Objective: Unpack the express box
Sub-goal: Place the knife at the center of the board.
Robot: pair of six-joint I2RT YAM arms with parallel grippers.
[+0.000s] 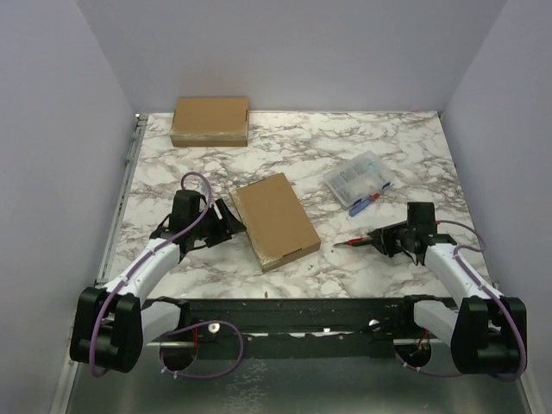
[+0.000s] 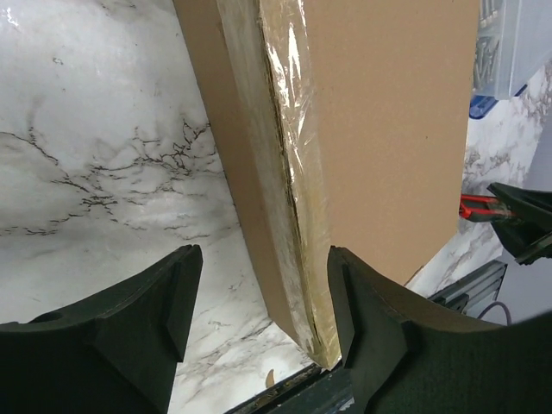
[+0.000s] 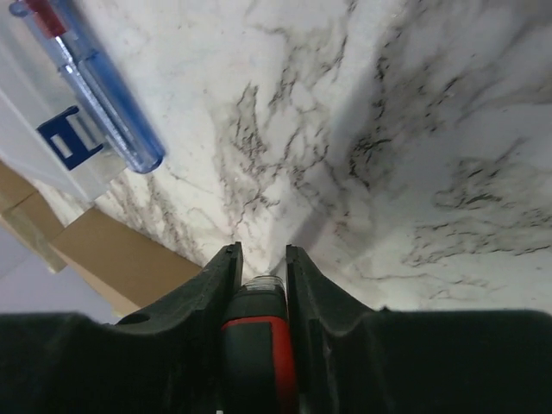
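With the left gripper (image 2: 263, 276) unclenched astride the taped left edge of the express box (image 1: 274, 220), close squarely to pin the box flat. Then, right gripper (image 3: 261, 259) clenched on the red-handled tool (image 3: 256, 341) right of the box, draw its tip shallowly along the tape.

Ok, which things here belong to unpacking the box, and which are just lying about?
Job: near cardboard box, left pincer at its taped edge, red tool in right pincer.
Lying about: far cardboard box, clear plastic pack, blue pen.

The express box (image 1: 274, 221) is plain brown, the table (image 1: 397, 147) white marble veined grey, the cutter (image 1: 352, 243) red.
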